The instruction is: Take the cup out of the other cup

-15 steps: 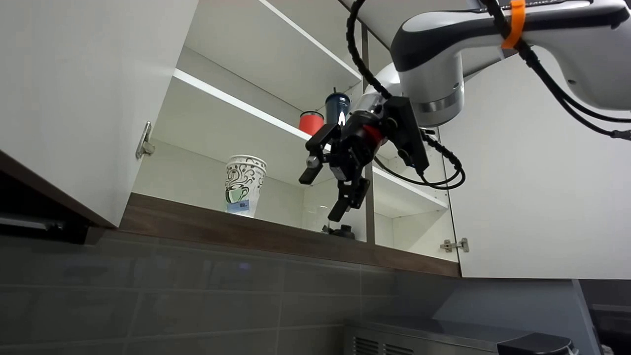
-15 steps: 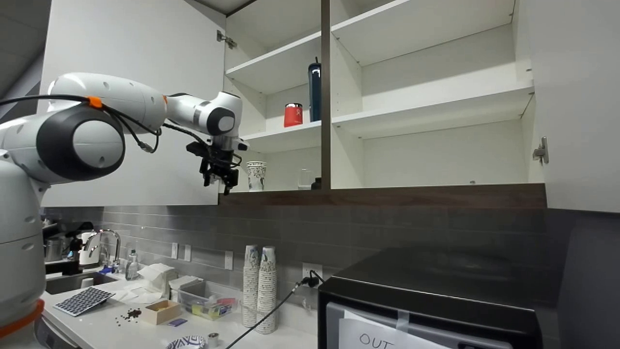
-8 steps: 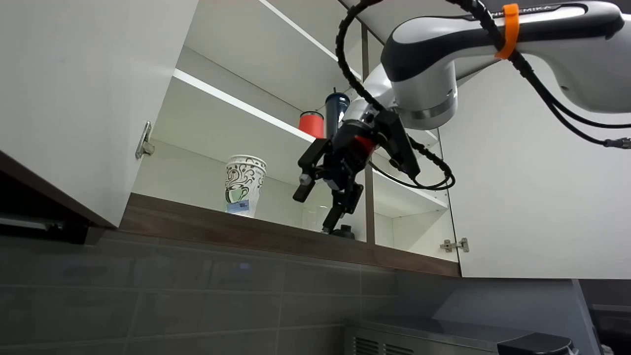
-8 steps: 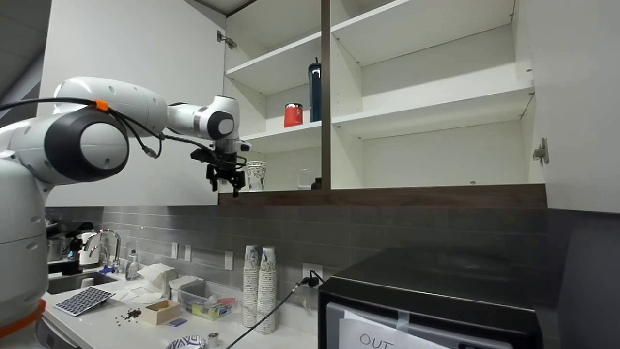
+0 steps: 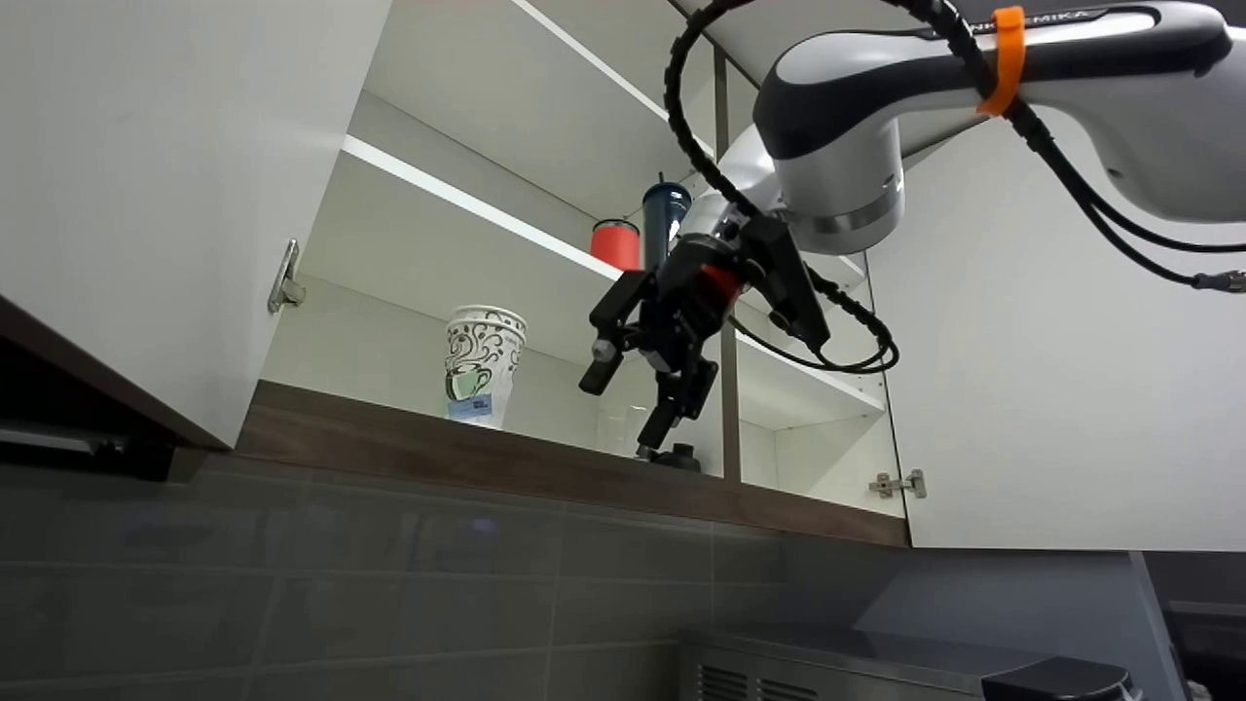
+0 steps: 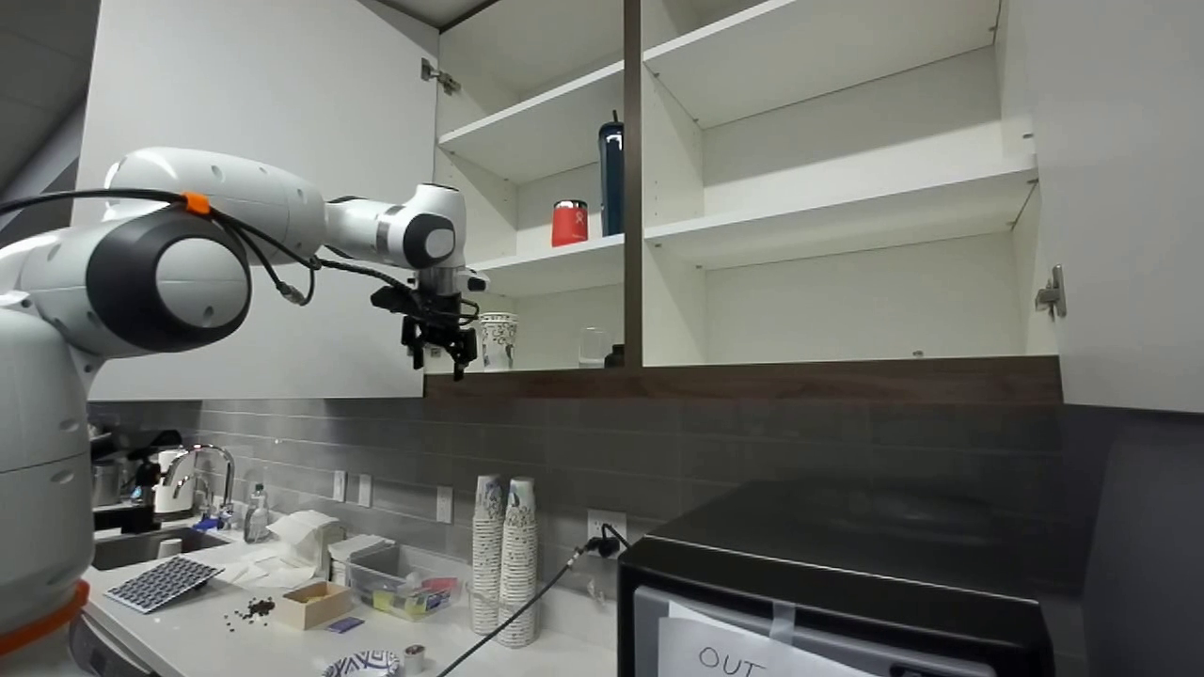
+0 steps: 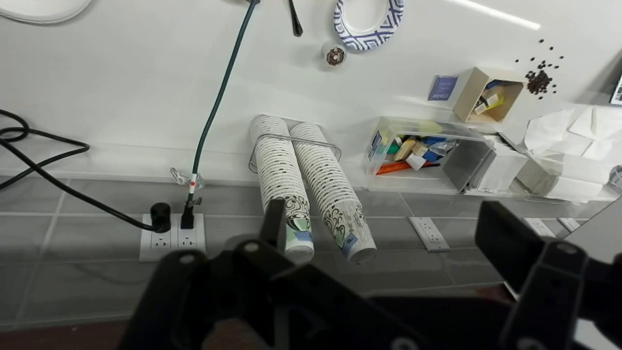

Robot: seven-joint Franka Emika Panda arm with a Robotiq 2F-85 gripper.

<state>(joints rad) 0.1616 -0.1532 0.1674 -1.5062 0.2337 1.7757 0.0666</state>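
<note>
Two white paper cups stand nested and upright on the lowest cabinet shelf in both exterior views. The other cup (image 5: 479,368) is the outer one, with a dark swirl pattern, a green cup print and a blue label; it also shows in an exterior view (image 6: 498,344). The cup (image 5: 490,313) sits inside it; only its rim band shows above. My gripper (image 5: 623,407) is open and empty, fingers pointing down, apart from the cups, in front of the cabinet. It also shows in an exterior view (image 6: 437,368). In the wrist view my gripper (image 7: 384,223) has its fingers wide apart; the nested cups are out of view.
A red cup (image 6: 569,223) and a dark bottle (image 6: 611,179) stand on the shelf above. A clear glass (image 6: 593,346) and a black object (image 5: 678,458) are on the lowest shelf. Open cabinet doors flank the shelves. Tall paper cup stacks (image 7: 279,160) stand on the counter below.
Over the last second my gripper moved slightly down and nearer the nested cups, still open. In the last half second it has barely moved. The cups have not moved.
</note>
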